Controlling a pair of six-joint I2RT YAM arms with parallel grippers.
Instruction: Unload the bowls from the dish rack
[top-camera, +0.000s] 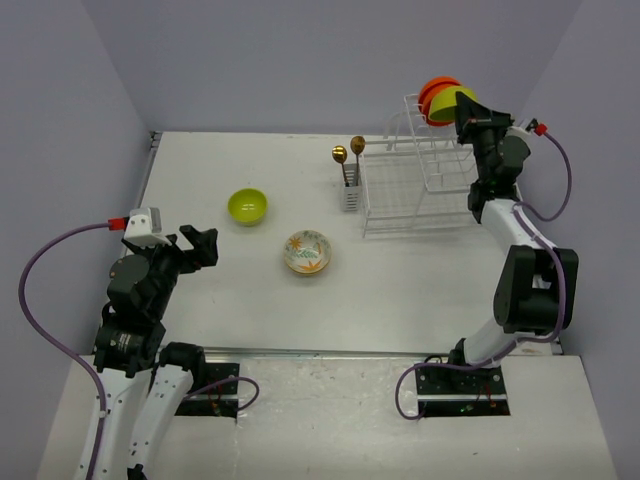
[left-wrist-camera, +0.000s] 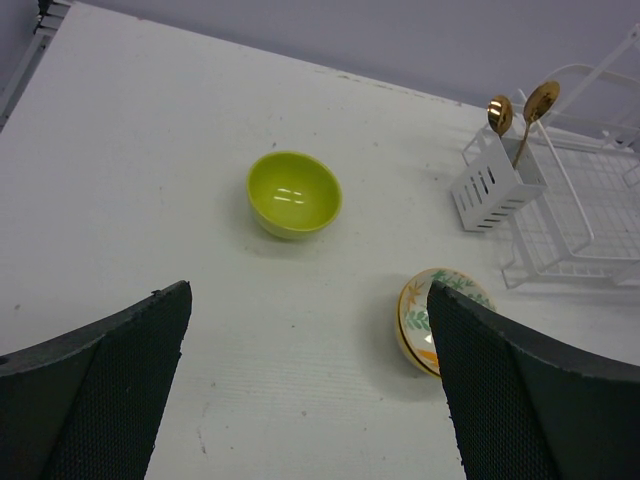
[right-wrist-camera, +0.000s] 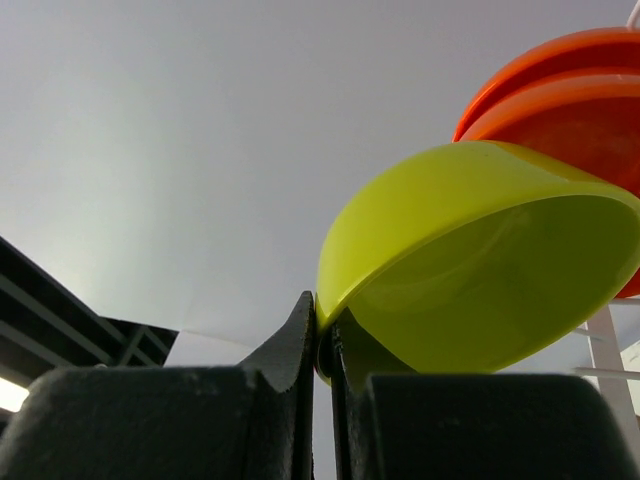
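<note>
Right claw (right-wrist-camera: 322, 335): raised to dish rack (top-camera: 415, 195), clamped on rim of lime-green bowl (right-wrist-camera: 480, 270). Left claw (top-camera: 200, 245): held apart, arm folded at bench (top-camera: 250, 300)'s near-left corner.

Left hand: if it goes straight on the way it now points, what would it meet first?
Probably the dish rack, beyond the lime-green bowl and the floral bowl, though depth is unclear.

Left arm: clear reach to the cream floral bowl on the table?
Probably yes: the left gripper is open, with only bare table between it and the cream floral bowl; the lime-green bowl sits off to one side.
</note>
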